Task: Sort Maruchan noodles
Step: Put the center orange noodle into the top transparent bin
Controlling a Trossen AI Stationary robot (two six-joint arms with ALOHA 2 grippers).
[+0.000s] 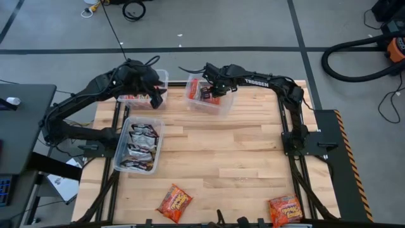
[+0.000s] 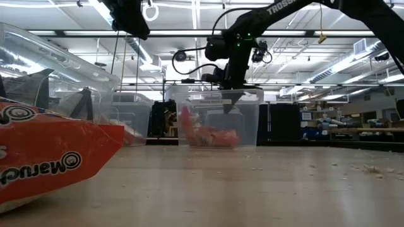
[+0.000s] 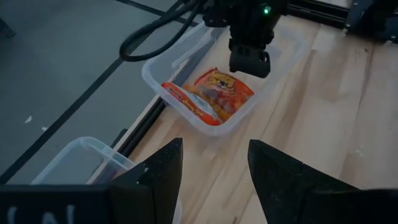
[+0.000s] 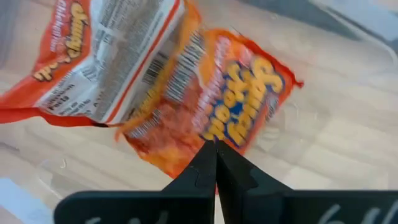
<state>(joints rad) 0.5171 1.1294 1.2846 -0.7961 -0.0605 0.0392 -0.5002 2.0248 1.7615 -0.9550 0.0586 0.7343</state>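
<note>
Maruchan noodles (image 4: 205, 99) are hovered over by the closed, empty right gripper (image 4: 216, 163) inside the bin (image 1: 223, 106), while the left gripper (image 3: 214, 171) is held apart.

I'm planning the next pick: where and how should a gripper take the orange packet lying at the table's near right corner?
Judging by the high view, the near-right packet lies flat and alone on the table, so come straight down from above. Pinch across a crimped end seam or its narrower width, where the jaws can span it; the flat face offers no edge.
</note>
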